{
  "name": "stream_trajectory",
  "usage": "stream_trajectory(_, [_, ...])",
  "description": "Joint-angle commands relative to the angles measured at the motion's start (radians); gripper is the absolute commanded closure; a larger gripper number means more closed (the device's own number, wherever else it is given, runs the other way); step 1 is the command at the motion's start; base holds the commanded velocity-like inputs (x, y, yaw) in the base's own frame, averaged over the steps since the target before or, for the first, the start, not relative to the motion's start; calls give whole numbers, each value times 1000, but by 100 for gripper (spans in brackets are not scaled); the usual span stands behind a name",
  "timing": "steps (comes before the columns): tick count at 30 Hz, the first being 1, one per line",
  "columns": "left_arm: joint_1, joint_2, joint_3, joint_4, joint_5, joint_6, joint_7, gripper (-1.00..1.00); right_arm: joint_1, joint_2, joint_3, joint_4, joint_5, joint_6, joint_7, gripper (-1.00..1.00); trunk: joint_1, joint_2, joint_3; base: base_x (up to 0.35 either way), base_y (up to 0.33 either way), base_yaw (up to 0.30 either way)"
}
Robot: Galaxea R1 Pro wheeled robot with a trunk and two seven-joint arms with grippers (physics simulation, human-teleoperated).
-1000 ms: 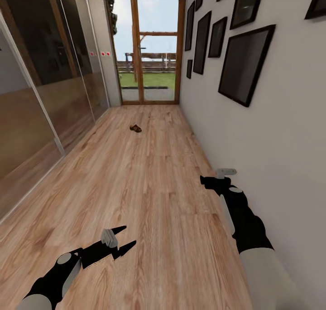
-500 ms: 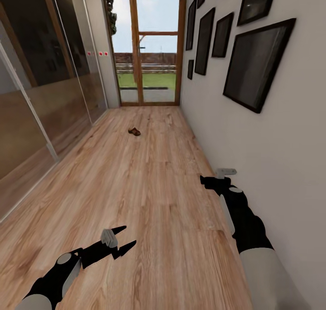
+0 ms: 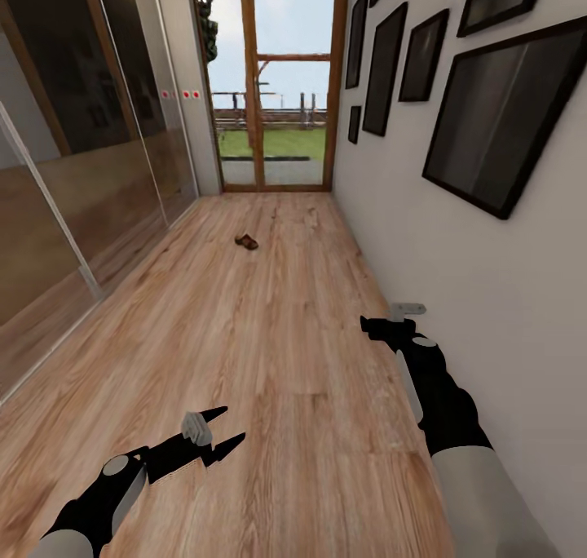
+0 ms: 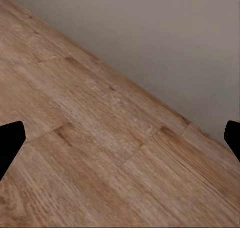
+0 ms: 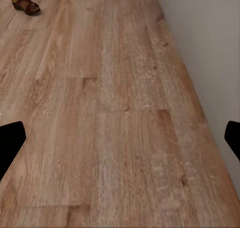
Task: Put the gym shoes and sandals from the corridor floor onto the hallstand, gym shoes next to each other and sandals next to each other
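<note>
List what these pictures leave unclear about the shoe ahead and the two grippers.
- Sandal: too small and far down the corridor floor in the head view to tell whether it stands upright or which way it points; small near an edge in the right wrist view too.
- Right gripper: its finger spread is hard to judge in the head view; the right wrist view cuts the fingers at both edges.
- Left gripper: open, holding nothing.

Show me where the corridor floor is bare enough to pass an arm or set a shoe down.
The corridor floor is bare planks from the left end effector and right end effector up to the lone sandal, between the mirrored doors and the picture wall. Nothing is crowded; both end effectors are open and hold nothing.
</note>
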Motion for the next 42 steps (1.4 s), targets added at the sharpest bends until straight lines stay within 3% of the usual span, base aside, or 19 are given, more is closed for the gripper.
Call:
stream_trajectory(1, [-1,0,1,1,2,-5,-3,-100,0,1,-2,-2,7,6,1,-100,0,0,-2,349,0,146])
stream_trajectory(42, [-1,0,1,1,1,-5,-3,-100,0,1,-3,-2,7,6,1,-100,0,0,-4,349,0,10])
